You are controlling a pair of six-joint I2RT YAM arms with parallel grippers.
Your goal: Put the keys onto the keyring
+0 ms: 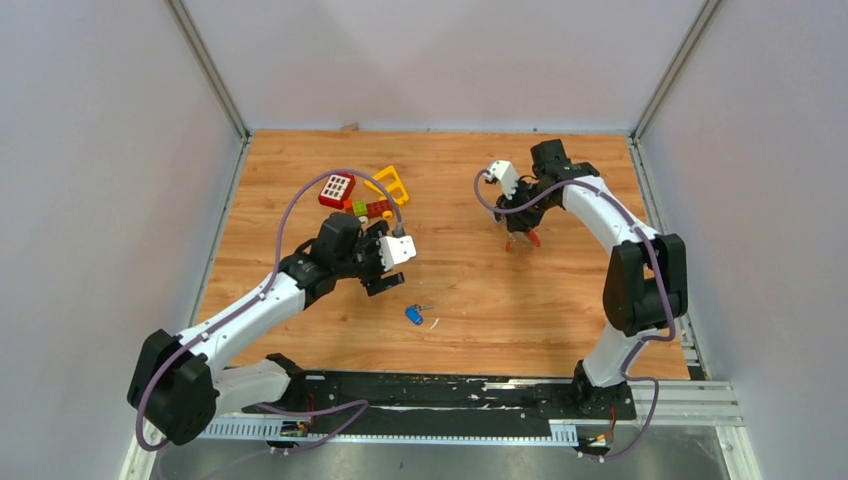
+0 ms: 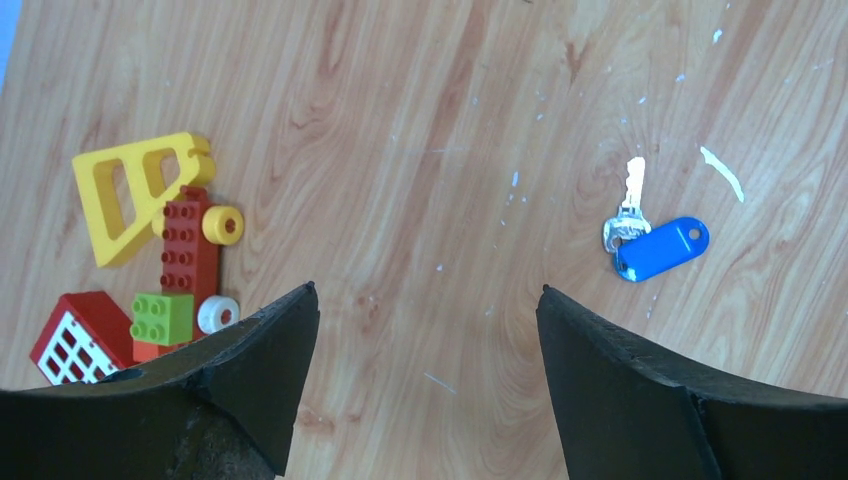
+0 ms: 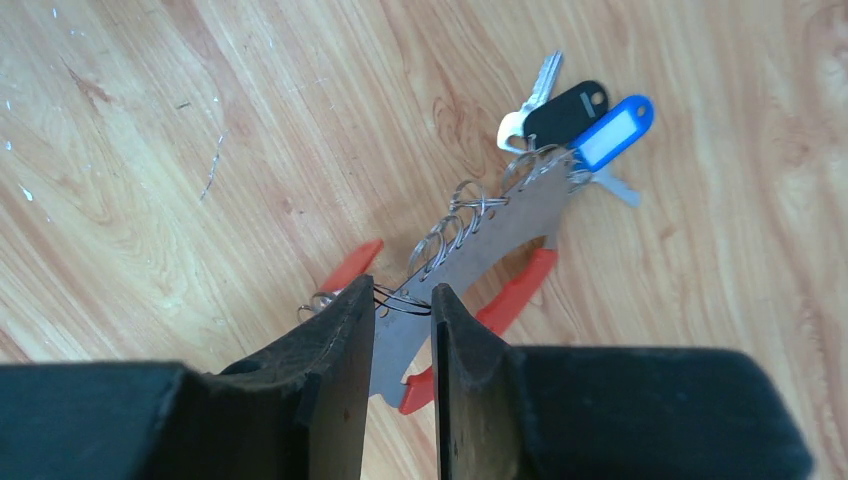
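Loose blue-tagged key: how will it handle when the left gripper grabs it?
The blue-tagged key lies flat on the table, so it will likely slide if pushed. Its tag and metal blade join at a small ring, so it probably flops and dangles once lifted. Looks light.

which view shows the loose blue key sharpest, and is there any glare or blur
Left wrist: loose blue key sharp, evenly lit, no glare; top external: it is a tiny speck; right wrist: keyring crisp, near fingers dark.
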